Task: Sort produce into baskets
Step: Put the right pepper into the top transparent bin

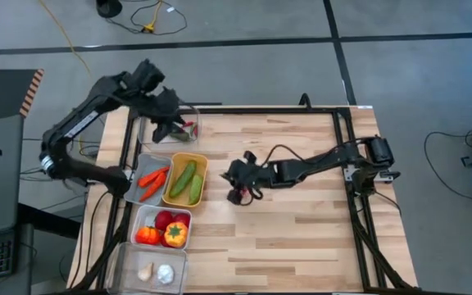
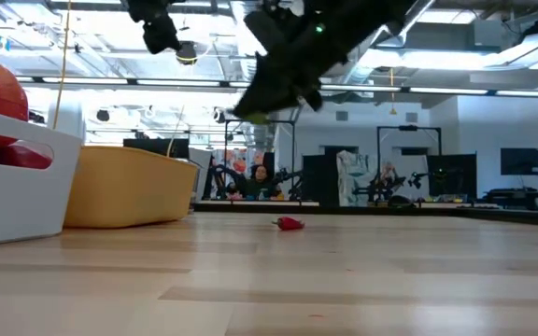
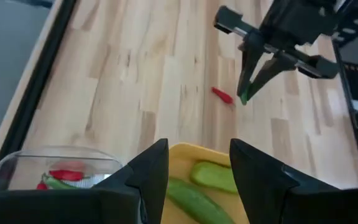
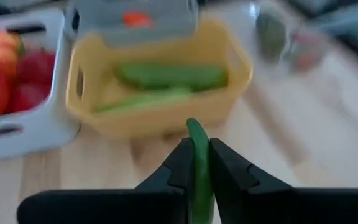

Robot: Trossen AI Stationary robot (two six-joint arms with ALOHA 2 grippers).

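Mostly sorted; right gripper (image 4: 196,163) jaws clamp green chilli (image 4: 199,155); red chilli (image 2: 290,223) left on desk (image 1: 301,238); left gripper (image 3: 197,163) jaws apart, empty, above clear basket (image 1: 147,131).

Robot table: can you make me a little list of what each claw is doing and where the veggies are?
right gripper: shut on green chilli, lifted off the table
left gripper: open, empty, above the clear basket
red chilli: loose on the table
cucumbers: in yellow basket
carrots: in grey basket
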